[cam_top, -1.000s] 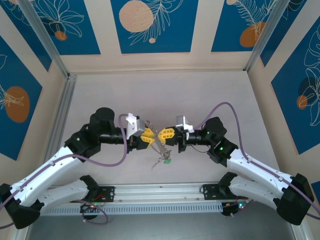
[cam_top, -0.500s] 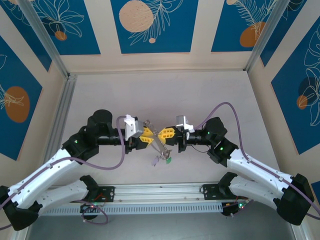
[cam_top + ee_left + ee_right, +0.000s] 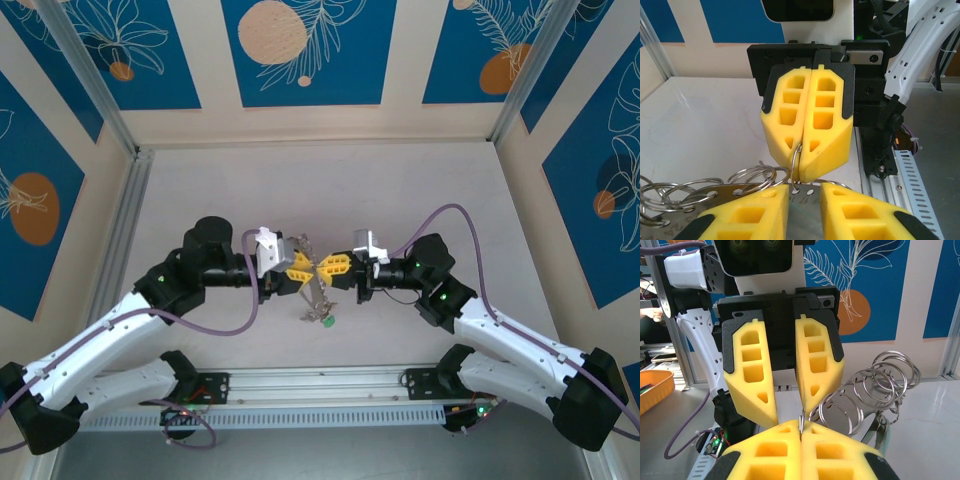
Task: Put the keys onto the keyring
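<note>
Pale grey matte desk (image 3: pixel 420 180), aluminium rail (image 3: pixel 320 384) along its near edge, another rail (image 3: pixel 122 240) up the left side. Keyring (image 3: pixel 318 300) sits over the desk's middle; it is clear of the surface.

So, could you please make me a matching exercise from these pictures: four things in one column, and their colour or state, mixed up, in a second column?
Things:
1. right claw
2. left claw
3. small tag
4. bunch of split rings

Colour or state:
a. green
b. fingers a little apart
c. silver
d. shut on the thin keyring

Pairs: 1-d, 2-b, 3-a, 4-c.
</note>
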Action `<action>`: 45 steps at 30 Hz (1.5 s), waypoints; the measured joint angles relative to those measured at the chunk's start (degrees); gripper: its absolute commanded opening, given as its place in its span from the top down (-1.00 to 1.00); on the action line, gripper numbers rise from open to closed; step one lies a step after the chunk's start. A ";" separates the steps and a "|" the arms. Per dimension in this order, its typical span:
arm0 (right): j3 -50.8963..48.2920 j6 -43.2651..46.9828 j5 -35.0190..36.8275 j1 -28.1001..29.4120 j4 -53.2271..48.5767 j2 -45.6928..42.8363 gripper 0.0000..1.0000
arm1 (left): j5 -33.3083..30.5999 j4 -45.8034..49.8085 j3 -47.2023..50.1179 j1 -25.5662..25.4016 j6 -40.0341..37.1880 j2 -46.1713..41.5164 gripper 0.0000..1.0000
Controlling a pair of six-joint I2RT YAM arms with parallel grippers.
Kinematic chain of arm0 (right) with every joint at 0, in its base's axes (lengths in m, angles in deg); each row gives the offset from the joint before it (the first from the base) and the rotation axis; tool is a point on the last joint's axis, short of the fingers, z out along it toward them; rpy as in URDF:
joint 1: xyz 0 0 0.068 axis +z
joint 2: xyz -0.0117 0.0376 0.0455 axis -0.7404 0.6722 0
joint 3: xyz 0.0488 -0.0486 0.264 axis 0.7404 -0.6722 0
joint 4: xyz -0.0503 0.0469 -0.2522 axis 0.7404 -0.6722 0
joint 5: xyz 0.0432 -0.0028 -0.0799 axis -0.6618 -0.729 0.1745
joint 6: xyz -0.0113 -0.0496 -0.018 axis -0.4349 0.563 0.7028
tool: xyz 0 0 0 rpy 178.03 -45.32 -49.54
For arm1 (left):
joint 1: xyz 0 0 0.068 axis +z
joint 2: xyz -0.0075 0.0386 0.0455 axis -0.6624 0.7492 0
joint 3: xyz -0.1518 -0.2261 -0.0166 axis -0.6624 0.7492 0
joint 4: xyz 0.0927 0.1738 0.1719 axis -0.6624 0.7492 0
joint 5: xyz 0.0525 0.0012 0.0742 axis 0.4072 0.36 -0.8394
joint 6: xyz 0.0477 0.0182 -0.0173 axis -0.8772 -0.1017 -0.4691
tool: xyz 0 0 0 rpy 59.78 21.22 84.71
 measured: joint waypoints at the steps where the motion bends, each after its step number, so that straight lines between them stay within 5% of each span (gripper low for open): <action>1: 0.00 0.15 0.11 0.04 -0.09 0.00 1.00 | -0.02 -0.11 0.00 -0.02 -0.02 0.04 0.52; 20: 0.76 3.69 1.70 1.88 -4.37 0.11 1.00 | -1.07 0.11 0.22 -0.11 -0.20 0.31 0.59; 45: 1.86 4.04 0.72 1.86 -5.62 1.97 1.00 | -3.43 2.91 -0.35 -0.90 -3.26 0.42 1.00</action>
